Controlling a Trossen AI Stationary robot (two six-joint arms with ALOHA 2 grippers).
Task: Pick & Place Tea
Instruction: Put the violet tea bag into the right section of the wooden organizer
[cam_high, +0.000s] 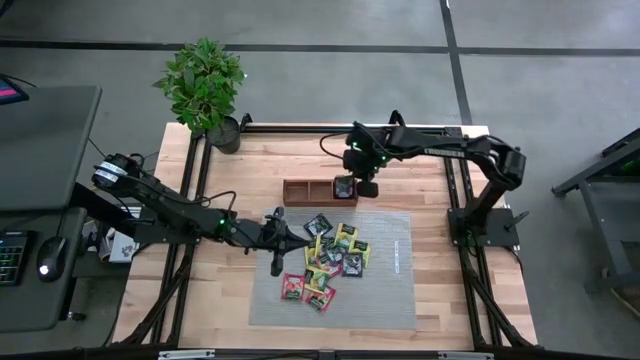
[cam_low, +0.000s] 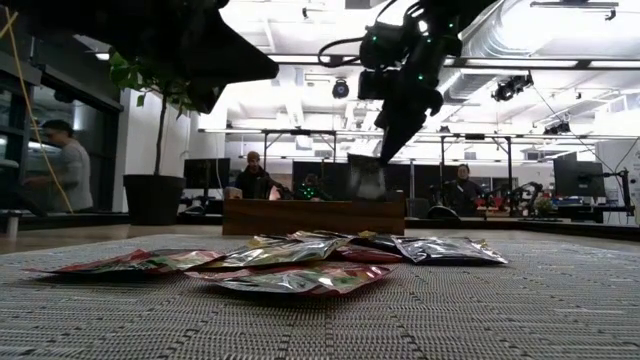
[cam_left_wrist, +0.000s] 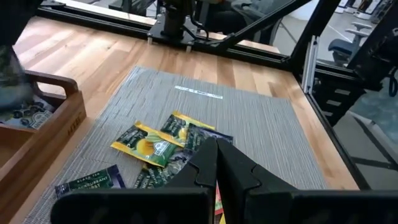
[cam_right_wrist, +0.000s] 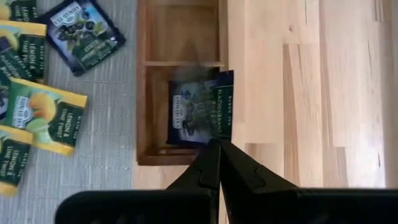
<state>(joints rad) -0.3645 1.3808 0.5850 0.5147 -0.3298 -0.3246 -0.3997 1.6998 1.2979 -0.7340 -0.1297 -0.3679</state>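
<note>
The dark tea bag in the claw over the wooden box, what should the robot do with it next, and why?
Probably open its fingers and let go. The right gripper is shut on a dark tea sachet that hangs over the end compartment of the wooden tray, where another dark sachet already lies. Letting go should drop it in. The left gripper waits, shut, by the sachet pile.

Even, bright overhead light falls on the wooden table (cam_high: 400, 170), with soft shadows only. In the low view, ceiling lamps (cam_low: 300, 40) glare white, leaving the arms as dark silhouettes; the foil sachets (cam_low: 300, 280) shine, and the near mat's weave shows clearly.
</note>
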